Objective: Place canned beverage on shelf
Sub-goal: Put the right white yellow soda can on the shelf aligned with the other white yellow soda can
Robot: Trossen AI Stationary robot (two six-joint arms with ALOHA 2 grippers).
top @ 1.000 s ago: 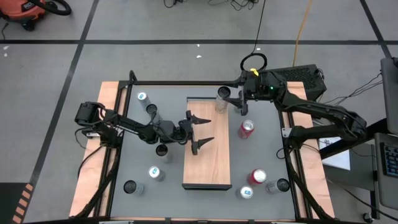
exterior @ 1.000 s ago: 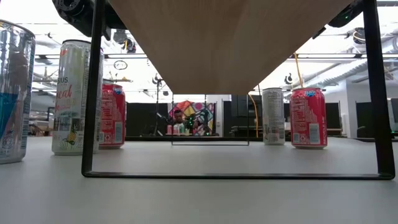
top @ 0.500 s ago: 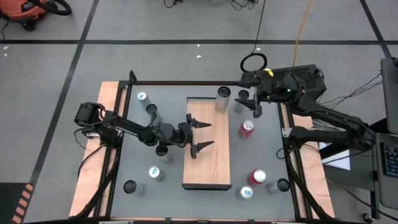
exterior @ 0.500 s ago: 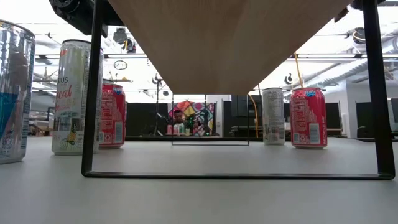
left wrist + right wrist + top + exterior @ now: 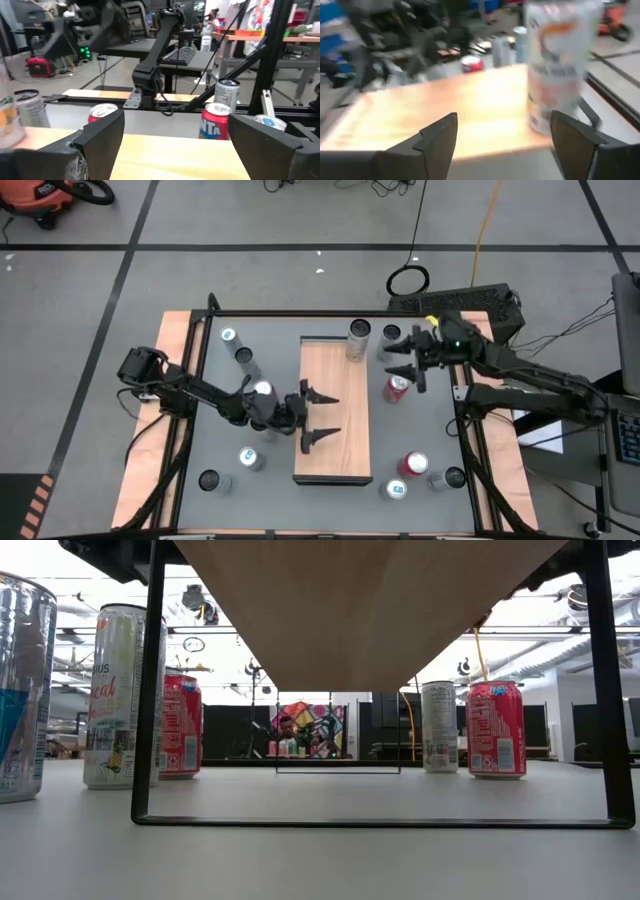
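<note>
One tall pale can (image 5: 359,338) already stands at the top end of the shelf (image 5: 333,450) in the high view's middle, while the left gripper (image 5: 318,415) gapes empty over the shelf and the right gripper (image 5: 403,356) gapes empty near a red can (image 5: 397,387), probably light, rigid, slick, best pinched mid-wall.

In the right wrist view, motion blur smears the tall can (image 5: 555,65) beyond the fingers (image 5: 437,140), its label unreadable. In the low view, the shelf (image 5: 365,610) is cut off above.
</note>
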